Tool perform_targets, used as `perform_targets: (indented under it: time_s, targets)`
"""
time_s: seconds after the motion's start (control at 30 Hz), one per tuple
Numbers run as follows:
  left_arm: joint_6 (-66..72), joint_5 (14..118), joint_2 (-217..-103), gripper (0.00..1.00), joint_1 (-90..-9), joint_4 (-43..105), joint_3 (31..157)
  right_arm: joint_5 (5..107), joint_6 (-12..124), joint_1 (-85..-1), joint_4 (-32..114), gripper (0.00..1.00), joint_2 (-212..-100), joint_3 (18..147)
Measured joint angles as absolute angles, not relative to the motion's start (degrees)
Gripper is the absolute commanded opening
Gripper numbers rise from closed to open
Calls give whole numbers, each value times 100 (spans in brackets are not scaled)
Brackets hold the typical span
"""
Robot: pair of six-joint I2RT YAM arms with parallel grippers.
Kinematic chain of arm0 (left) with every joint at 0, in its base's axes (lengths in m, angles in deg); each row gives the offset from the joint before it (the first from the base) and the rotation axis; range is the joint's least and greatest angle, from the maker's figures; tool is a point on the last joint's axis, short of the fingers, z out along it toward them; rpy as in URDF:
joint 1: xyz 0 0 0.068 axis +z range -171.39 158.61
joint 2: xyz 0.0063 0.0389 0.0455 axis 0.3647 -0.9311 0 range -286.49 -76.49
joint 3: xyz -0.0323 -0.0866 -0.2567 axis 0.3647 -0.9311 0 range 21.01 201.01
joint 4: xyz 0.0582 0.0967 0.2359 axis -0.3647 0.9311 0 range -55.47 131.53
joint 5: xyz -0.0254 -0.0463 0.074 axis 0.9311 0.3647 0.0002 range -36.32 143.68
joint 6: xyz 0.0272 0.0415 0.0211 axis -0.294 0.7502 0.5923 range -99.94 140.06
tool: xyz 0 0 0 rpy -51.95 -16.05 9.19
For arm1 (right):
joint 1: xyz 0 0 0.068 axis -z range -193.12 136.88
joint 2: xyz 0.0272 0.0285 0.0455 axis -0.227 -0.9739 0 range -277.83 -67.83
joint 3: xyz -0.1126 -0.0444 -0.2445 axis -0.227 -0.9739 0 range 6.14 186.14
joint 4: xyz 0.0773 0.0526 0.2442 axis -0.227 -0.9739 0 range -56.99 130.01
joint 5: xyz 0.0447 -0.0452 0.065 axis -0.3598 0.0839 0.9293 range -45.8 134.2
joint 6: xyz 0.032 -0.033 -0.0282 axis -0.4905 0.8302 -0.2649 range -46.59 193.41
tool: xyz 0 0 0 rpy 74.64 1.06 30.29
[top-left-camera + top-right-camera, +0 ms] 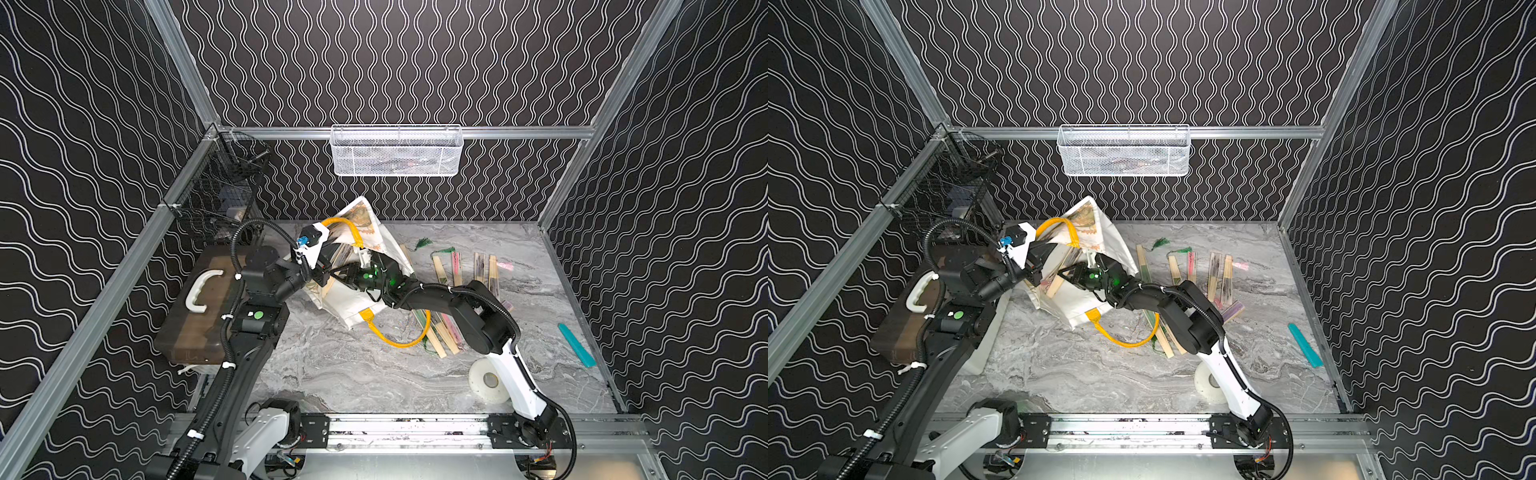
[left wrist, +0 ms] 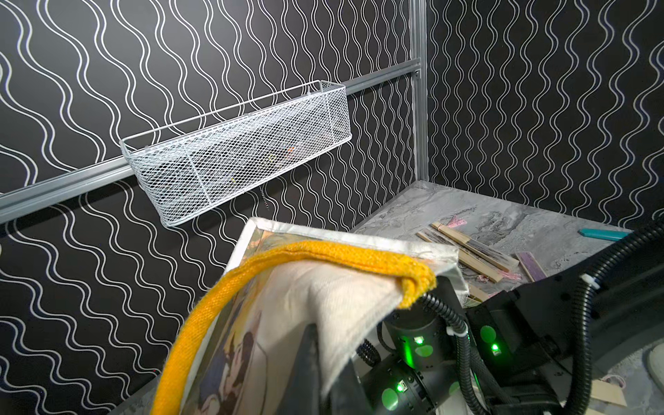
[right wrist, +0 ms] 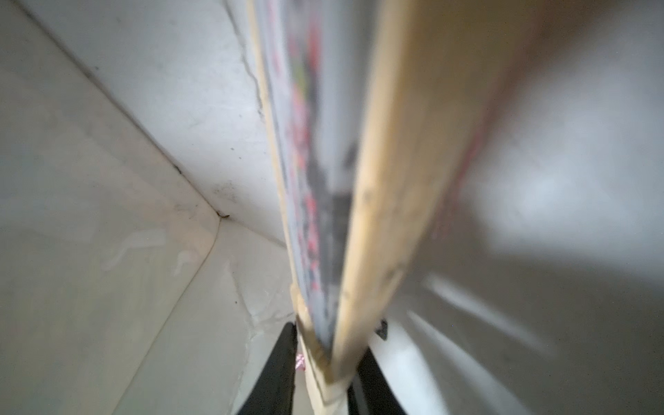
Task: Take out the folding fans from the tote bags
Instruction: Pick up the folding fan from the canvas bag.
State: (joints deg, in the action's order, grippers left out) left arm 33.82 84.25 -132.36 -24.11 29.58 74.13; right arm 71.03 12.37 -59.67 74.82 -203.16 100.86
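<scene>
A white tote bag with yellow handles and a brownish print lies at mid table, its mouth lifted. My left gripper is shut on the bag's upper rim by the yellow handle. My right gripper reaches into the mouth. It is closing on the end of a tan folding fan with red and black folds. Several other fans lie on the table to the right of the bag. More fans lie under the right arm.
A brown-lidded box with a white handle sits left of the bag under my left arm. A teal bar lies by the right wall, a tape roll near the front. A white mesh basket hangs at the back and a black wire basket on the left wall.
</scene>
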Motion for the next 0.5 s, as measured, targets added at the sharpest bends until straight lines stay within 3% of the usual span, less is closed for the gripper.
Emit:
perform_targets:
  time_s: [0.13,0.5]
  targets:
    - [3526,8130,-13304,0,-2413,3052,7463,7149,1290,-5956,7364,14,-20054,9756]
    - [3825,6621,-13877,0,-2420,3380,7844,7232,2699,-6098,6535,12,-18762,9183]
